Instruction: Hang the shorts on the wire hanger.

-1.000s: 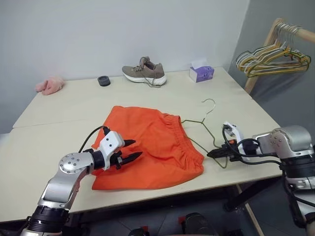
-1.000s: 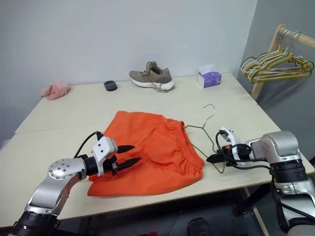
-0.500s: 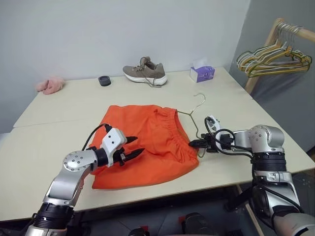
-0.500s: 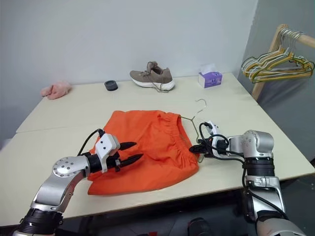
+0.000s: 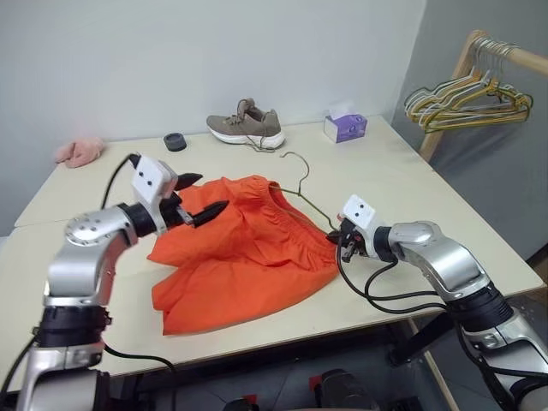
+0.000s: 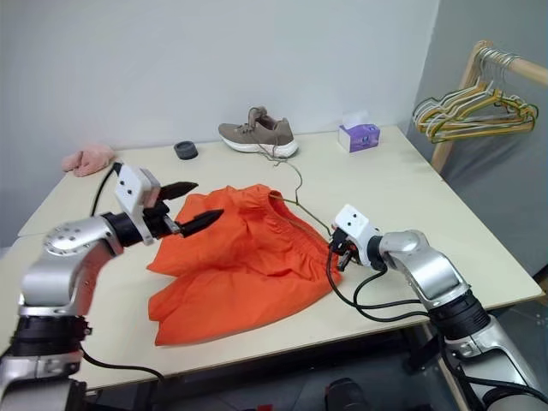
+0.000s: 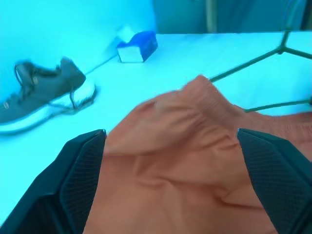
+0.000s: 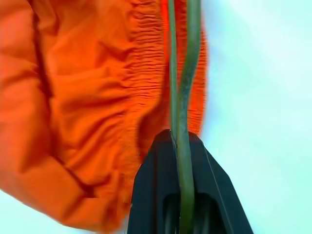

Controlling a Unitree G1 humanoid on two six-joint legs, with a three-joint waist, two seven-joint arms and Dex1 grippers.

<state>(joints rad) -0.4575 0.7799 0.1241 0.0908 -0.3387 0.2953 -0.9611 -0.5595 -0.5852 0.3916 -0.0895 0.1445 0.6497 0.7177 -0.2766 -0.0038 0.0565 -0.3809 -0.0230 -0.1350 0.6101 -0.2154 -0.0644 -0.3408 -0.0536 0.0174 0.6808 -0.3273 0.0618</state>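
The shorts lay rumpled mid-bench, with the wire hanger partly tucked under the waistband. The right fingers pinched the hanger's wire at the near edge; the left fingers hung spread wide above the cloth. Behind sat a shoe, tissue box, a pink rag, and a small dark ring.

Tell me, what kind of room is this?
Probably a plain test or practice room set up for laundry chores: bare grey walls, one pale table with orange shorts, and a wooden rack of hangers.
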